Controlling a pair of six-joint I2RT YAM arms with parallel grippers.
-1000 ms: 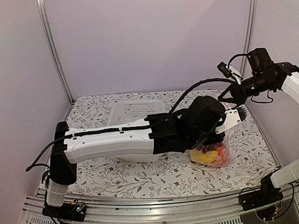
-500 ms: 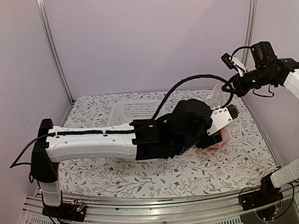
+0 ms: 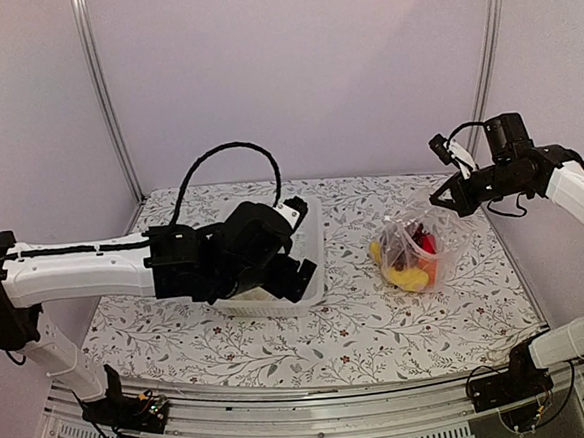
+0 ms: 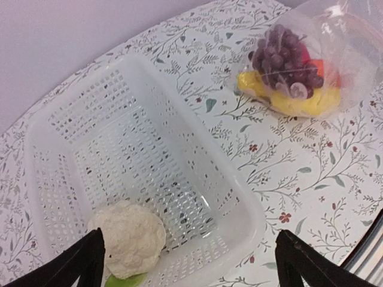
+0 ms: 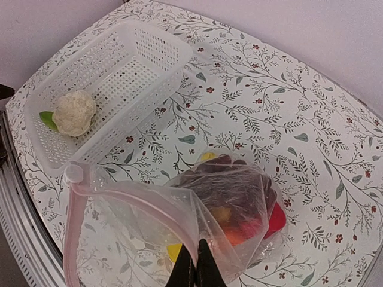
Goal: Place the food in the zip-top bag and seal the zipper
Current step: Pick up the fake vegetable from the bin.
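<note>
- My left gripper point(image 4: 190, 239) hangs over one end of the white basket point(image 4: 72, 101). Its jaws are spread wide with nothing between them, and the two dark fingers frame the bottom corners of the wrist view.
- The cauliflower point(image 4: 131, 239) lies inside the basket on the lattice floor, at the end nearest that wrist camera and close to the left-hand finger. A green leaf point(image 4: 125, 279) pokes out beneath it. It is the one piece of food I see outside the bag.
- My right gripper point(image 5: 194, 263) is raised over the right side of the table point(image 3: 380, 323). Its jaws are pinched tight on the clear film of the bag point(image 5: 137, 221), near the mouth.
- The bag's bottom rests on the flowered table to the right of the basket, well apart from it, and its top is drawn up toward the right gripper.
- Inside the bag, bunched at the bottom:
  - the dark grapes point(image 4: 284, 60) on top
  - the yellow pieces point(image 4: 299, 101) underneath
  - a red piece point(image 5: 275, 218) at the far side
  - an orange piece point(image 4: 320, 66) tucked behind the grapes
- The pink strip point(image 5: 128, 190) shows in the right wrist view as two lines spreading from one corner — one runs across toward the fingers, the other drops down the left side. The mouth looks unsealed to me.
- From the overhead camera the left arm covers much of the basket, so I read its contents from the wrist views.
</note>
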